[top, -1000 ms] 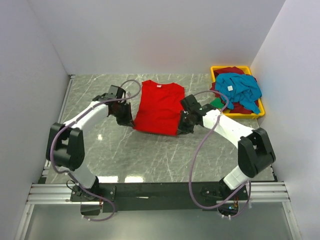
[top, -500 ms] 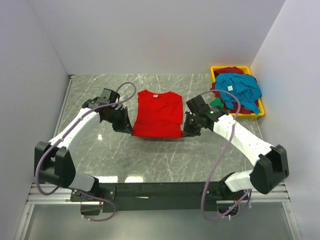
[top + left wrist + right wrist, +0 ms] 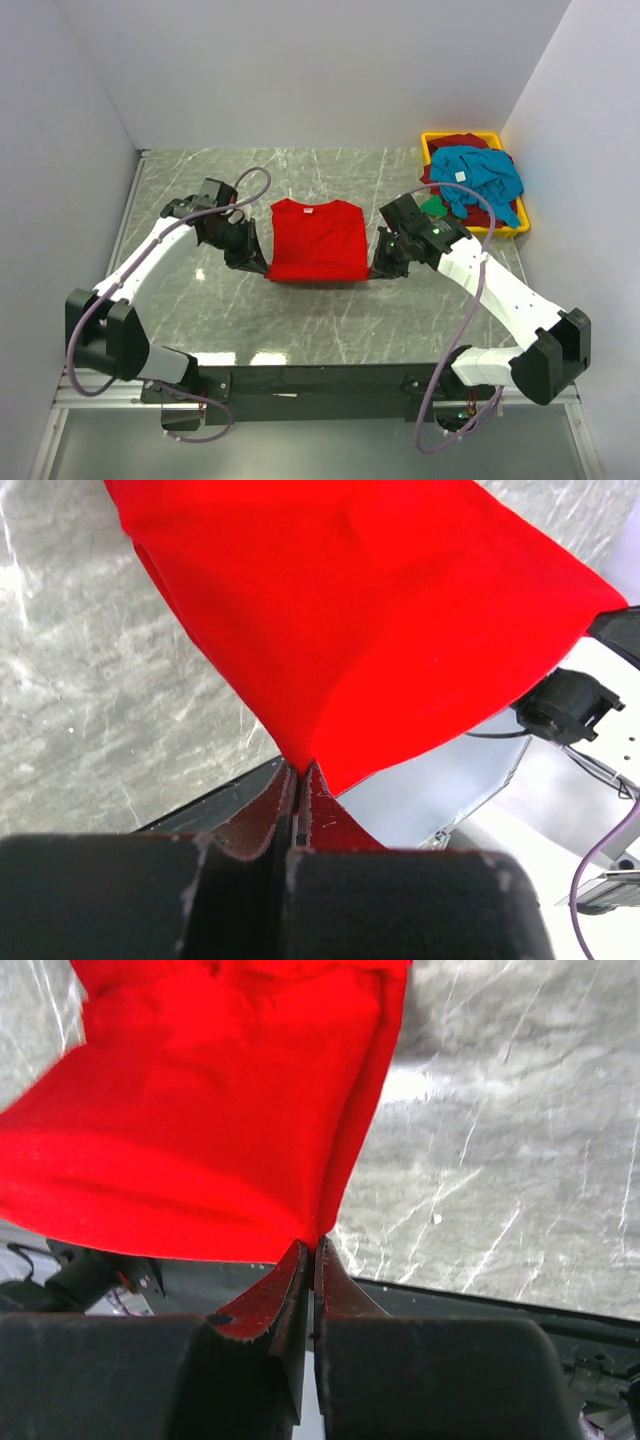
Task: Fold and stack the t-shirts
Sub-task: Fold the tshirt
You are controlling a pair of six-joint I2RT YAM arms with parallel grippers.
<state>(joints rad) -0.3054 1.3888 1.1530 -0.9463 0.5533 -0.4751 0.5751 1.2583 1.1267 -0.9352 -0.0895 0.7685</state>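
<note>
Left hand [image 3: 298, 785]: closed tight on a corner of the red t-shirt [image 3: 370, 610]. Cloth fans out from the pinch, stretched above the grey marbled worktop [image 3: 90, 700]. At far right, a purple cable [image 3: 605, 865].

Count's in: shirts 4: red shirt [image 3: 316, 240], teal [image 3: 482, 178], maroon [image 3: 464, 142], green [image 3: 431, 205] | bin [image 3: 431, 136] 1 | arms 2: left arm [image 3: 150, 255], right arm [image 3: 500, 285] | grippers 2: left gripper [image 3: 264, 270], right gripper [image 3: 374, 272]

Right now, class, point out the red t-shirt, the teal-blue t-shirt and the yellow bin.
red t-shirt [image 3: 318, 240]: top view, middle of the cloth.
teal-blue t-shirt [image 3: 490, 180]: top view, middle of the bunched cloth.
yellow bin [image 3: 440, 135]: top view, far rim.
</note>
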